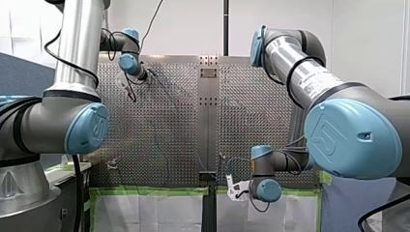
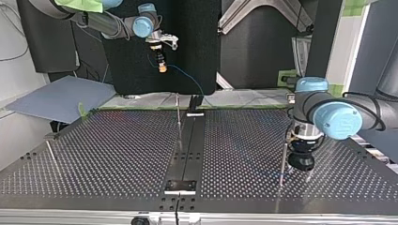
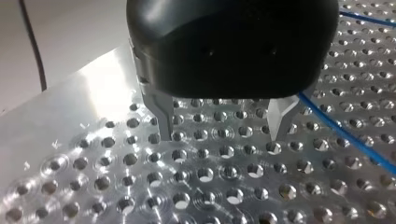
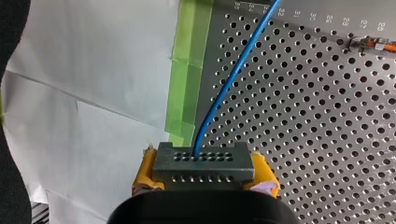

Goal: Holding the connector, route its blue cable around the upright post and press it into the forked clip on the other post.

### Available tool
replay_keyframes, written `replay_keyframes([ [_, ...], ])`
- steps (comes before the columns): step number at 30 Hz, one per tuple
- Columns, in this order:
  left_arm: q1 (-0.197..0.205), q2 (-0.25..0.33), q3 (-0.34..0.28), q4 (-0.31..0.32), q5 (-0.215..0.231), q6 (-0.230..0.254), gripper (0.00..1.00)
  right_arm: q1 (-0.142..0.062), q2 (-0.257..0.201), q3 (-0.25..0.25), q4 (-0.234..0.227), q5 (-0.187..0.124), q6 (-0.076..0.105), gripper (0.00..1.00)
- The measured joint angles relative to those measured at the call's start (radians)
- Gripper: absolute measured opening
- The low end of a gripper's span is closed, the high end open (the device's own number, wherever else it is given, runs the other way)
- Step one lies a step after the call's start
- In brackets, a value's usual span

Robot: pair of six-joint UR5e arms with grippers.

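My right gripper (image 4: 203, 179) is shut on a dark grey connector (image 4: 203, 162), held between its yellow pads (image 4: 144, 175). The blue cable (image 4: 232, 77) leaves the connector and runs out over the perforated table. In the top view this gripper (image 2: 162, 65) hangs above the table's far edge, and the cable (image 2: 187, 76) droops toward the centre strip. A thin upright post (image 2: 178, 117) stands near that strip. My left gripper (image 3: 222, 135) is open just above the plate, metal fingers (image 3: 163, 119) apart around nothing, with the blue cable (image 3: 345, 135) passing beside it. Another thin post (image 2: 283, 159) stands beside the left gripper (image 2: 300, 163).
A third thin post (image 2: 52, 157) stands at the top view's left. A dark centre strip (image 2: 190, 140) with small brackets divides the table. Green tape (image 4: 189, 70) and white sheeting line the table edge under my right gripper. A small orange-tipped part (image 4: 376, 45) sits further out on the plate.
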Motion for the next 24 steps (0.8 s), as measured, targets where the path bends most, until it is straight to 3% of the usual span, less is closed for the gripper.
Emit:
replay_keyframes([
  [9, 0.016, 0.000, -0.033, -0.004, 0.018, -0.044, 0.98, 0.002, 0.000, -0.001, 0.004, 0.000, -0.003, 0.00],
  [24, 0.029, 0.001, -0.059, 0.027, 0.137, -0.155, 0.98, 0.002, 0.000, -0.001, 0.006, 0.001, -0.004, 0.00],
])
